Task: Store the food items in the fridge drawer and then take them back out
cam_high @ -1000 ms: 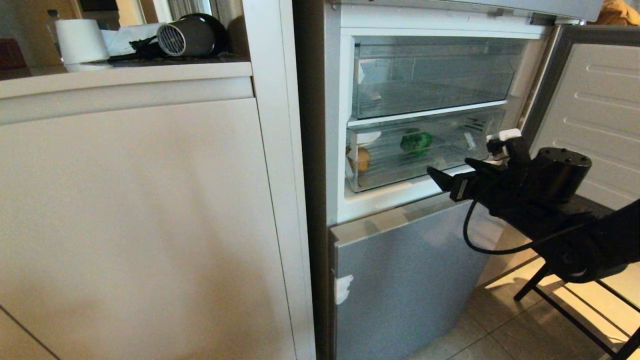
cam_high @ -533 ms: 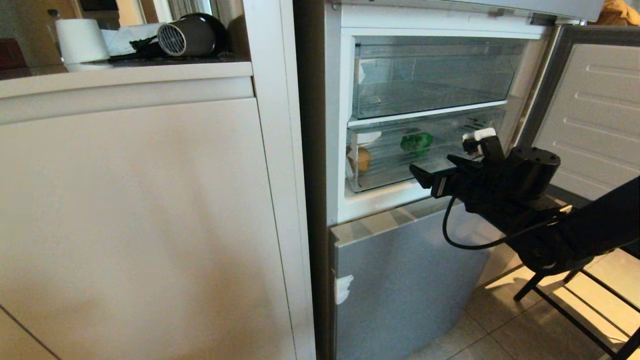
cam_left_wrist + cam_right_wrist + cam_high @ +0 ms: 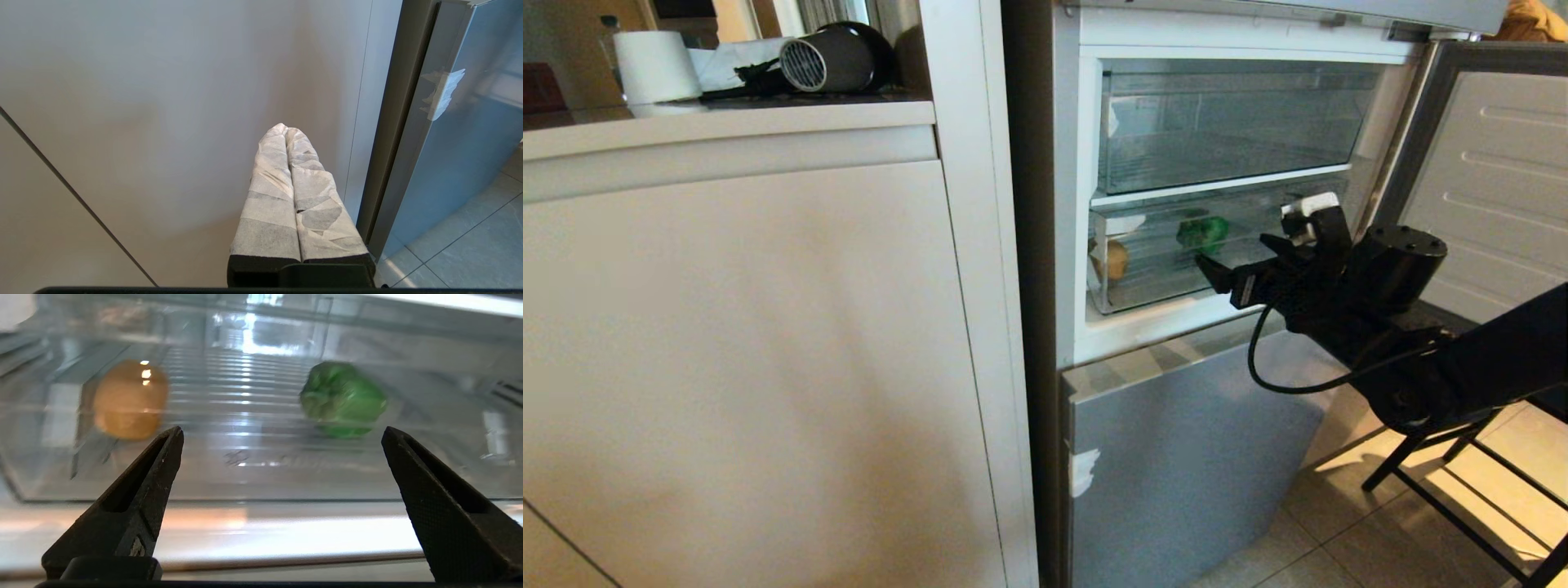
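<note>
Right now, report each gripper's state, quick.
Left gripper: shut, holding nothing, parked beside the cabinet panel.
Right gripper: open, empty, in front of the fridge drawer.

A pale cabinet front (image 3: 743,351) fills the left of a warmly lit kitchen, its countertop (image 3: 727,114) carrying a white paper roll (image 3: 654,65) and a dark hair dryer (image 3: 829,57) near the back edge. Beside it stands a silver-grey fridge (image 3: 1184,457), its upper door (image 3: 1486,171) swung open to the right, a scrap of white tape (image 3: 1085,472) on the closed lower door. Beige floor tiles (image 3: 1347,523) catch bright light at lower right, where black metal legs (image 3: 1454,514) of a stand cross them.
</note>
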{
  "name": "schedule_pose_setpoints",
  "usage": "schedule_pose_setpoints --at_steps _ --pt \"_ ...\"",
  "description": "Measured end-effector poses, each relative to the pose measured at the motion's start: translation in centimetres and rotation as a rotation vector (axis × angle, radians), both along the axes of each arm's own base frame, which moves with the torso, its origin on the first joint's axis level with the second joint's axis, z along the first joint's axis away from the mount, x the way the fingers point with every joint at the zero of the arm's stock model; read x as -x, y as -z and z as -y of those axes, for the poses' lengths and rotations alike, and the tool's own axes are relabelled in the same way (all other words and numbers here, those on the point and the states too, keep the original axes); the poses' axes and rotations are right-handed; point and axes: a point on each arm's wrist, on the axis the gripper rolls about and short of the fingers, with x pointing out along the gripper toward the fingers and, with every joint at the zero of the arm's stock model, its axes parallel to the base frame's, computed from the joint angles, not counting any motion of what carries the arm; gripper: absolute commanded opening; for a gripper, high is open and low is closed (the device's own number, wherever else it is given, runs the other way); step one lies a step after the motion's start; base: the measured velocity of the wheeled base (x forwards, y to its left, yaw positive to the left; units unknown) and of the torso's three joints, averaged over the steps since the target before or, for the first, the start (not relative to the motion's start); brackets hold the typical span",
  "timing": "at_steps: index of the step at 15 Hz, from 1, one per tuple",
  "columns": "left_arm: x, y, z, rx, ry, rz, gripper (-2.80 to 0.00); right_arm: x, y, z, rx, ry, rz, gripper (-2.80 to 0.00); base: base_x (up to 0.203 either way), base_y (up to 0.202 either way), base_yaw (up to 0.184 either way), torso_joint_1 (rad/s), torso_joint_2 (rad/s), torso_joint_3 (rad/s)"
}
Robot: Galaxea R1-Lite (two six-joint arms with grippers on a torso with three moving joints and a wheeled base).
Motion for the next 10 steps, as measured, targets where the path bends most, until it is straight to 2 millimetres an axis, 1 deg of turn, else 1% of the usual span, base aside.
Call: schedule_pose_setpoints --at_steps 6,10 --pt "0.0 0.0 0.0 0.000 0.000 0.000 -2.80 -1.3 -0.7 0.6 -0.008 0.021 0.041 0.00 0.000 0.000 0.000 0.000 0.00 0.000" --pt "0.0 0.0 0.0 0.000 0.000 0.000 -2.80 -2.5 -0.6 1.0 -0.011 0.042 0.051 0.00 0.000 0.000 0.000 0.000 0.00 0.000"
